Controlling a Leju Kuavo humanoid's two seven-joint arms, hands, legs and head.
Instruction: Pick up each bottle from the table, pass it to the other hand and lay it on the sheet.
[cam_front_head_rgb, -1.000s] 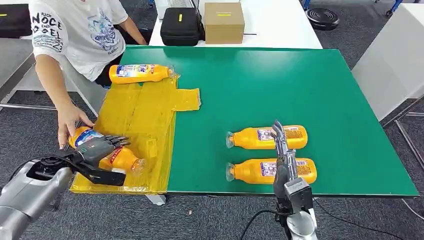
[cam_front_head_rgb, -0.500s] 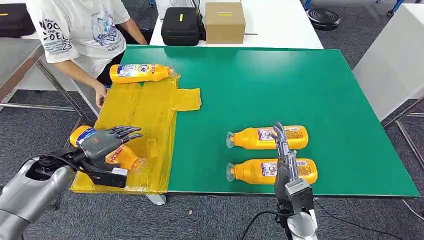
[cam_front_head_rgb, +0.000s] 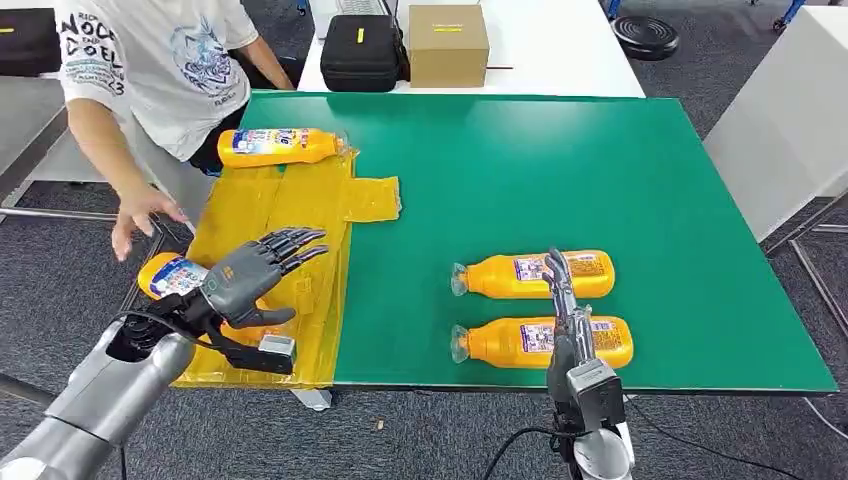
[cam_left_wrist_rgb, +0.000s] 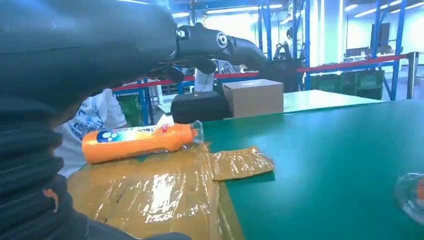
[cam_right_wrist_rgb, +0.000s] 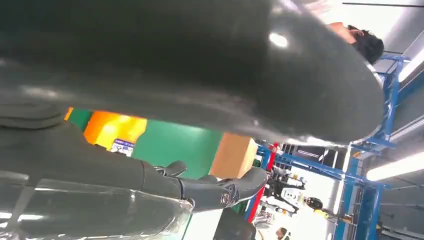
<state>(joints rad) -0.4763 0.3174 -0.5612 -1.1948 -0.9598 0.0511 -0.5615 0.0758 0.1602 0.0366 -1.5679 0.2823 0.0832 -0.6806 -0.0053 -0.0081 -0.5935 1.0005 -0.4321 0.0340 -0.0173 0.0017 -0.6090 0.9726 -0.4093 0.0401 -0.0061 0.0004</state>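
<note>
Head view: the green tabletop (cam_front_head_rgb: 600, 170) carries the yellow sheet (cam_front_head_rgb: 290, 215) along its left edge, and four orange bottles are seen. One bottle (cam_front_head_rgb: 278, 146) is laid across the sheet's far end, and a second (cam_front_head_rgb: 172, 275) lies at the sheet's near left corner, partly hidden under the left hand (cam_front_head_rgb: 252, 272), which hangs above it with fingers spread and nothing held. Two more bottles are left on the bare green, well right of the sheet: a far bottle (cam_front_head_rgb: 535, 274) and a near bottle (cam_front_head_rgb: 545, 342), both lying with the long axis across the table and caps pointing toward the sheet. The right hand (cam_front_head_rgb: 562, 295) is held edge-on over these two, fingers straight and empty, directly above their labelled middles. It is judged much the nearer hand for the coming pick, the near bottle lying well below it. A person's hand (cam_front_head_rgb: 140, 212) is seen off the sheet's left edge.
</note>
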